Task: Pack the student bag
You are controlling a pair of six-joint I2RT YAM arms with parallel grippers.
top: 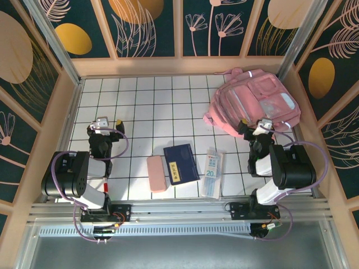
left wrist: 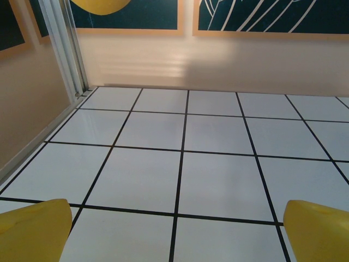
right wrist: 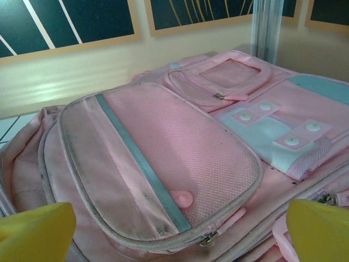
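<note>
Left gripper wide open, empty, above tiled table. Right gripper wide open, empty, close over backpack.

Back right: student bag; near centre, left to right: pencil case, book, packet

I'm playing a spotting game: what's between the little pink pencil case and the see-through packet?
A dark blue notebook lies between the pink pencil case and the clear packet, in the top external view.

White gridded table: student bag far right; pink case, navy book, clear packet front centre.
</note>
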